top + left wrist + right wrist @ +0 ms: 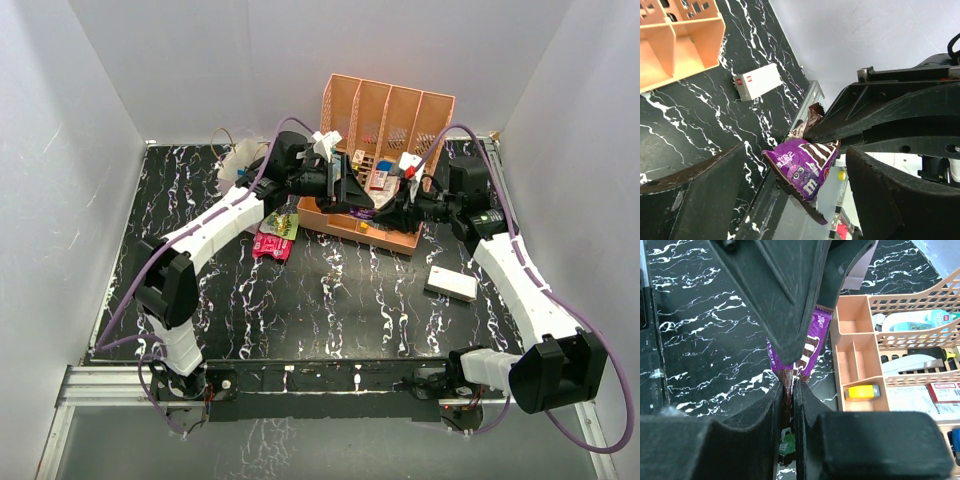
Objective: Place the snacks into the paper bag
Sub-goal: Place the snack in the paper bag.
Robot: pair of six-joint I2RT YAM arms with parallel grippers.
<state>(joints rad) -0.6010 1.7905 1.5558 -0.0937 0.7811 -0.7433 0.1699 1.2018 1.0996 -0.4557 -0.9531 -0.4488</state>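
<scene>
The right pincer [788,385] is pinching the purple packet [802,170], which is hanging between the left pincer's [795,165] spread fingers.

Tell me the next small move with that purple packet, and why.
Probably close the left gripper on the purple packet. Its jaws stand open on either side of the packet without pinching it, while the right gripper is shut on the packet's edge. Only once the left grips should the right let go.
</scene>
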